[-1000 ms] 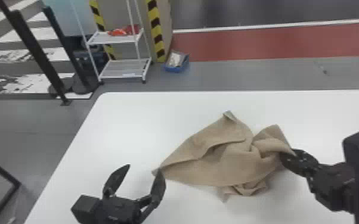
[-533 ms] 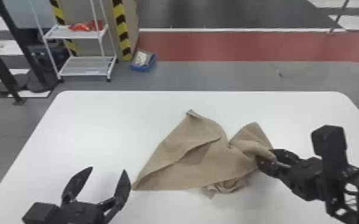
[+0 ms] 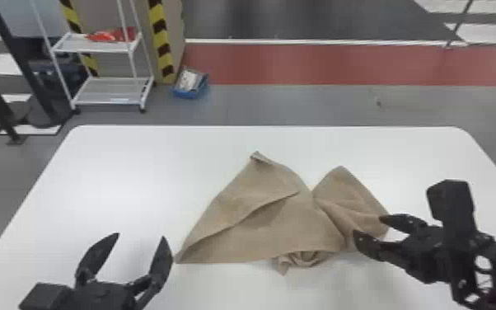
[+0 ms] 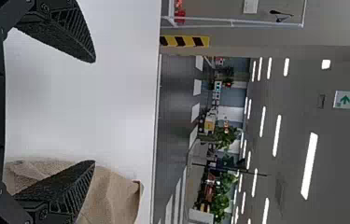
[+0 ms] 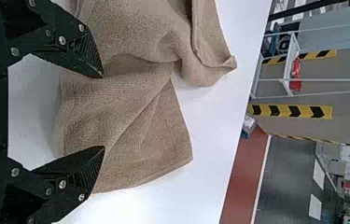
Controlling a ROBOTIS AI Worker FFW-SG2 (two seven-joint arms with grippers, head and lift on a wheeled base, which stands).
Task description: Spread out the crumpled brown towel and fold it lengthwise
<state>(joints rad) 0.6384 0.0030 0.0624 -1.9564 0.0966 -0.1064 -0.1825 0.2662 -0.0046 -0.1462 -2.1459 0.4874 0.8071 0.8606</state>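
Right hand (image 3: 367,226) has its fingers apart at the right end of the brown towel (image 3: 226,206); the left hand (image 3: 140,236), fingers also apart, is near the towel's left corner. The towel lies rumpled across the middle of the white surface (image 3: 136,173), partly folded over itself.

Head view: from above, facing forward and down over towel (image 3: 267,222) and table (image 3: 115,173), farther off than wrist views; cart (image 3: 111,91) beyond. Left wrist view: on its side, low over table, facing past table edge toward ceiling lights (image 4: 309,165). Right wrist view: on its side, close over towel, facing across table toward cart. All share towel, table, striped tape (image 3: 160,37); head and right wrist views share red floor strip (image 3: 300,64).
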